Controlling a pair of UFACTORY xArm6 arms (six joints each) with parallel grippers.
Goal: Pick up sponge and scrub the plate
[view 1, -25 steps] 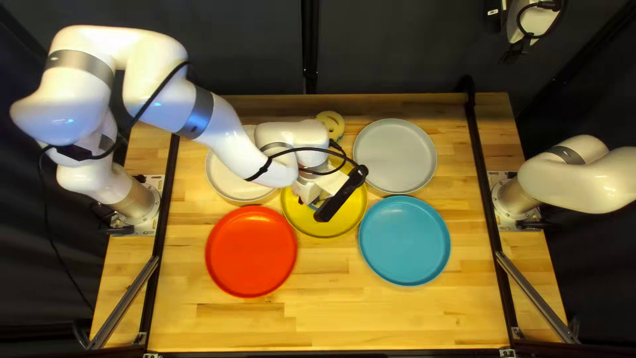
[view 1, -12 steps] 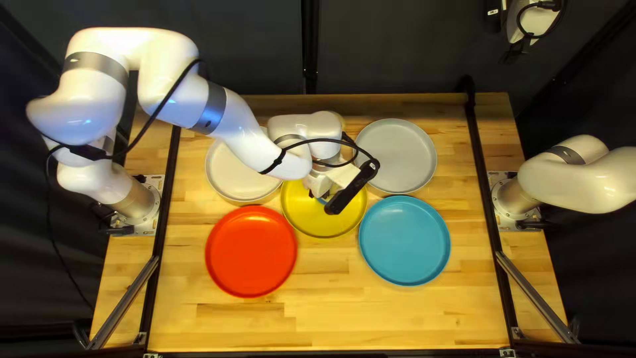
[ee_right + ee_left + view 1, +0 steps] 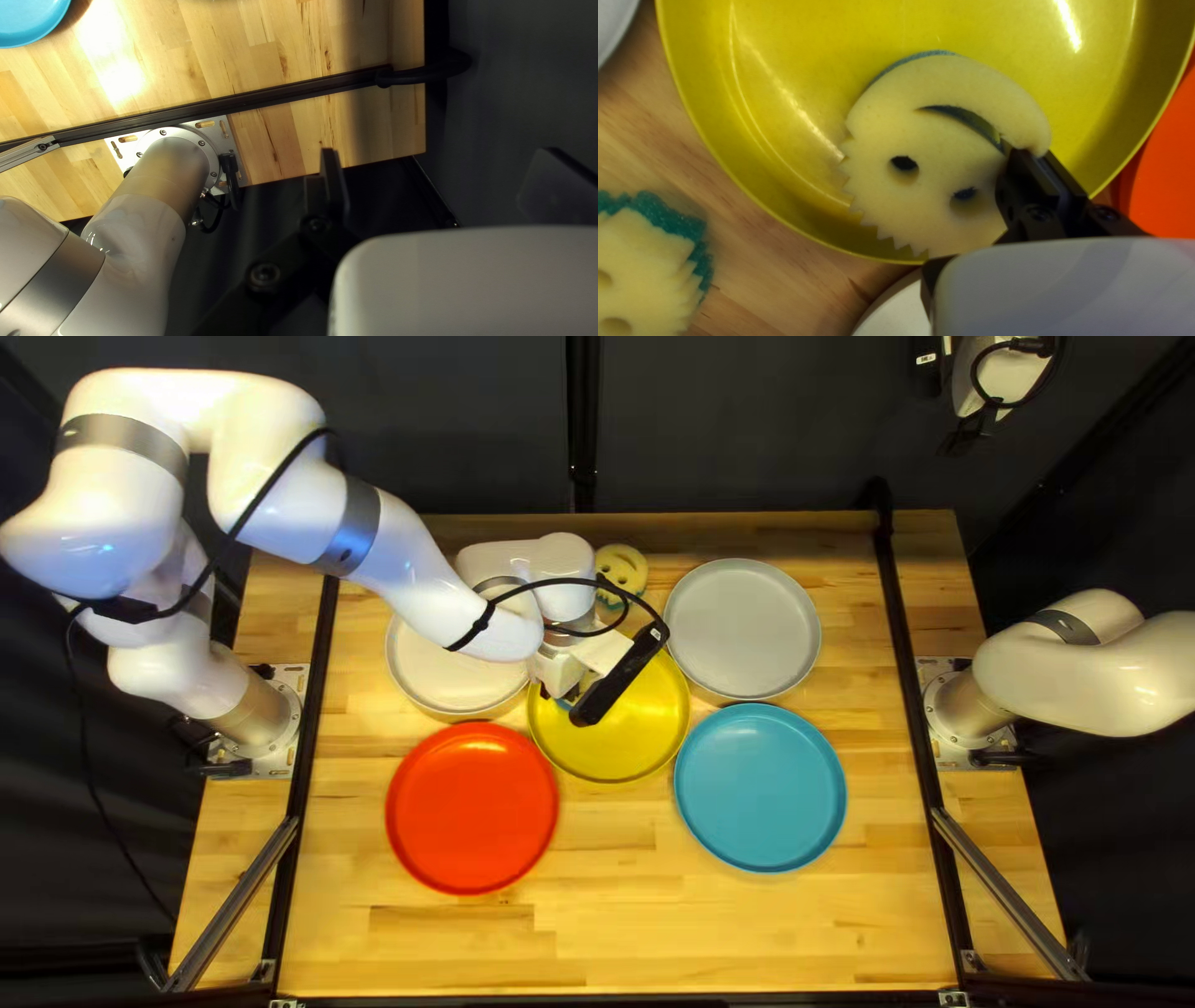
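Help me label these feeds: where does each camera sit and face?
Top left: above table's near edge, slanting down toward far edge; left arm, right arm show.
Left wrist: on left arm, facing sponge over yellow plate; left pincer shows.
Right wrist: on right arm, facing table's edge; its base, right pincer show.
Shared: yellow plate, top left and left wrist.

Yellow plate point(image 3: 803, 37): streaked glare is shining ahead of the left gripper point(image 3: 567, 670).
Sponge point(image 3: 884, 130): soft light is covering its face; shade is darkening the part beside that gripper.
Tabletop point(image 3: 274, 56): a white hotspot is washing out the wood grain ahead of the right gripper point(image 3: 971, 428).
Curtain point(image 3: 517, 93): dim light is leaving it nearly black beyond the right gripper.
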